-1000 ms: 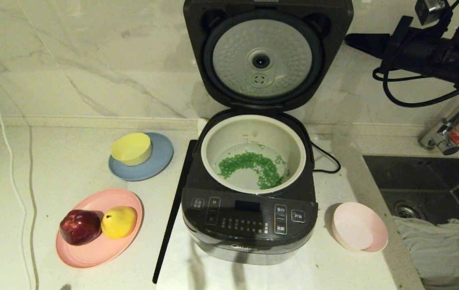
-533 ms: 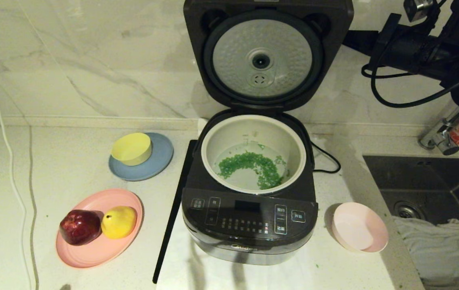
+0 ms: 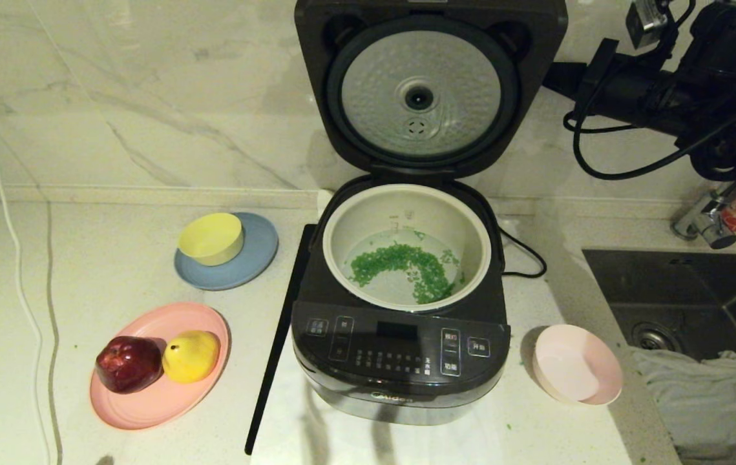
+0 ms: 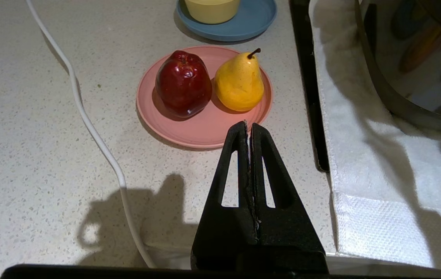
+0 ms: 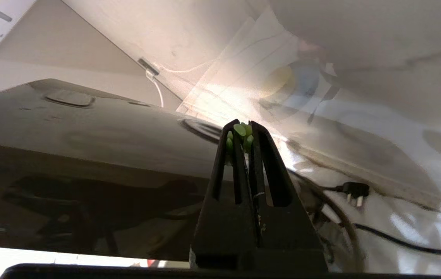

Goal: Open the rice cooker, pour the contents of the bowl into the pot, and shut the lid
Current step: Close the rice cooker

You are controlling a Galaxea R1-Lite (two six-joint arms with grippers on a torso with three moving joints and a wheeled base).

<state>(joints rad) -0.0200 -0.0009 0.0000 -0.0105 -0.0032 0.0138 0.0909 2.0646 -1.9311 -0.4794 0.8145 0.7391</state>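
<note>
Lid (image 3: 420, 90) of the rice cooker (image 3: 400, 361) stands fully raised against the marble wall, its dimpled silver disc facing the room. Below it the off-white pot (image 3: 406, 200) sits open in the cooker body, with the chopped green contents (image 3: 406, 268) spread in a curved band across its bottom. The pale pink bowl (image 3: 576, 373) rests upright on the counter (image 3: 115, 258) just to the right of the cooker, its inside bare.

The right hand (image 5: 243, 133) is up high beside the lid's right edge, close behind its outer top; its fingers are pressed together, with a few green bits stuck between the tips. The arm and its looping cable (image 3: 607, 165) hang over the space between the lid and the faucet (image 3: 707, 219).

To the cooker's left a thin black strip (image 3: 277, 342) runs along the edge of the white towel (image 4: 379, 162) under the cooker. Farther left a yellow bowl (image 3: 210, 238) sits on a blue plate (image 3: 258, 258), and nearer the front a pink plate (image 3: 154, 400) carries a red apple (image 3: 127, 363) and a yellow pear (image 3: 190, 355) touching each other. A white cord (image 3: 19, 271) trails down the far left. The left hand (image 4: 249, 128) hovers low over the counter near the pink plate, fingers closed on nothing.

The sink (image 3: 684, 290) drops away right of the pink bowl, a grey cloth (image 3: 704, 394) lying in it. Open counter lies in front of the plates.
</note>
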